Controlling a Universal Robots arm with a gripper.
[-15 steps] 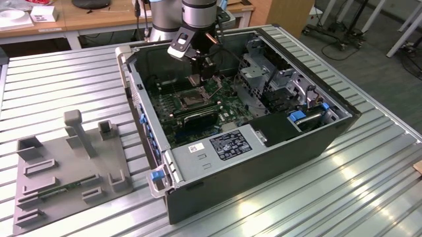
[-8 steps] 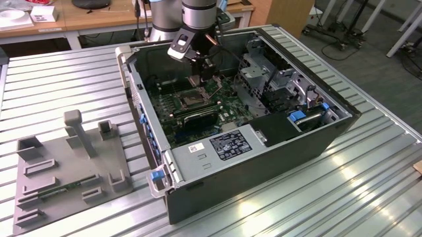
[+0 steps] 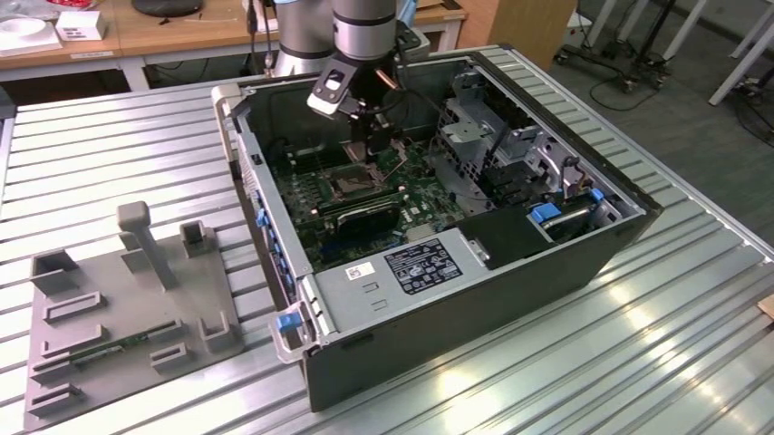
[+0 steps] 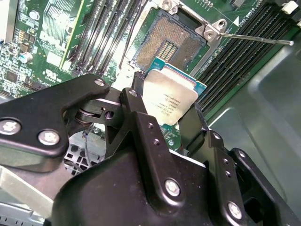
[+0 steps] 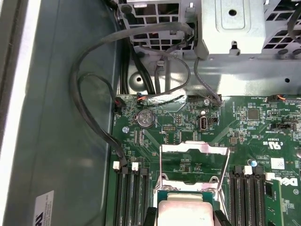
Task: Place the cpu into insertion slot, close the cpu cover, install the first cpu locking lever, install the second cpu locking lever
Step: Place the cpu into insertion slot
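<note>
The cpu (image 4: 170,99) is pinched by two opposite edges between the black fingers (image 4: 141,117) of the gripper (image 4: 165,107). It is held just short of the open socket (image 4: 167,44) on the green motherboard (image 4: 51,28) and is not yet seated. In the first wrist view the cpu cover (image 5: 194,147) is seen swung up off the socket, and in the exterior view the arm is positioned inside the open computer case (image 3: 545,272).

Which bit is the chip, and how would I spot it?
Look inside the open black computer case, at the green motherboard. Beside its open socket the gripper holds the cpu: a thin solid square, pale silver amid green and black parts.
</note>
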